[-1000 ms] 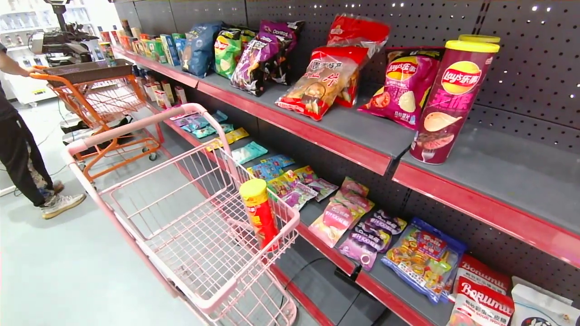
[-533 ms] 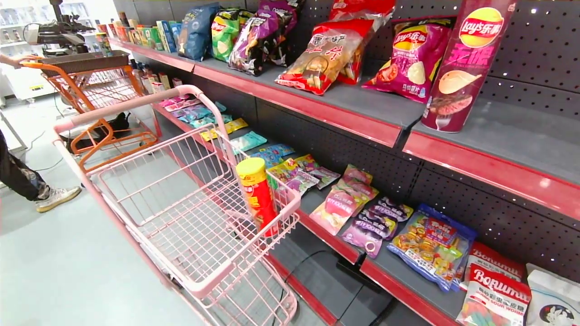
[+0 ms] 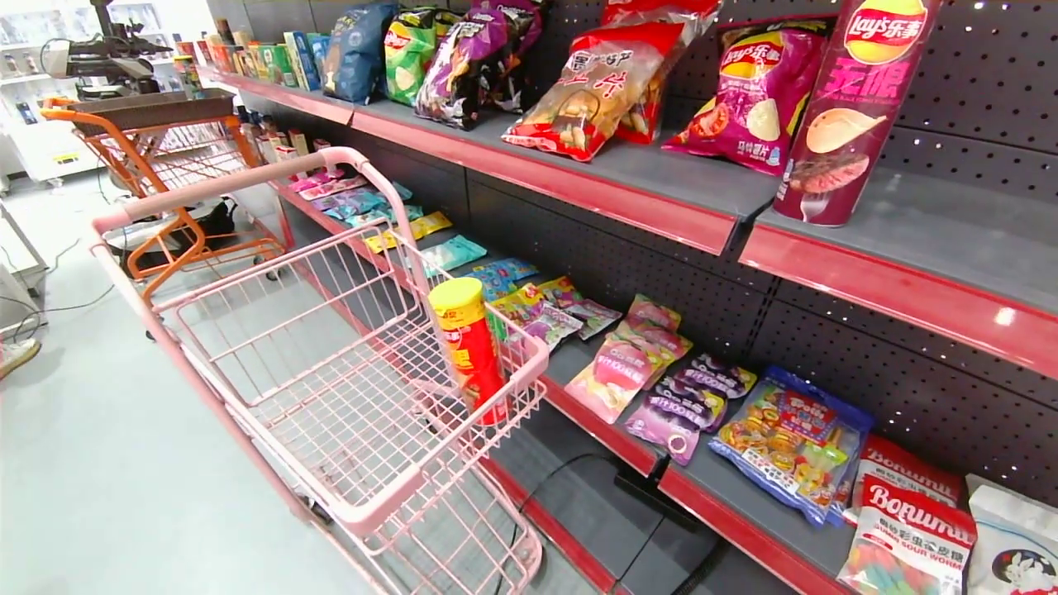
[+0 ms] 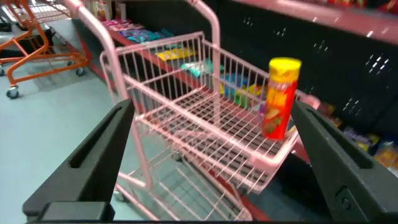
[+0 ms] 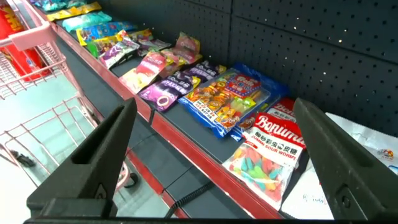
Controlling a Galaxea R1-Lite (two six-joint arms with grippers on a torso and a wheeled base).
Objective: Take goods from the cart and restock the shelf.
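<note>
Left gripper [image 4: 208, 115] spread, can [image 3: 470, 347] unmoved (in cart [image 3: 248, 179])

You're facing a dark grey pegboard wall [image 3: 975, 91] that backs the shelf [image 3: 950, 235] along the whole aisle. Bright specks of light sit in some of its holes. Below lies a smooth, pale grey floor [image 3: 107, 479], evenly lit. At the far end on your left stands an orange trolley [image 3: 165, 157], with a white cabinet [image 3: 37, 157] behind it. A thin black cable [image 3: 83, 302] trails over the floor near the trolley.
</note>
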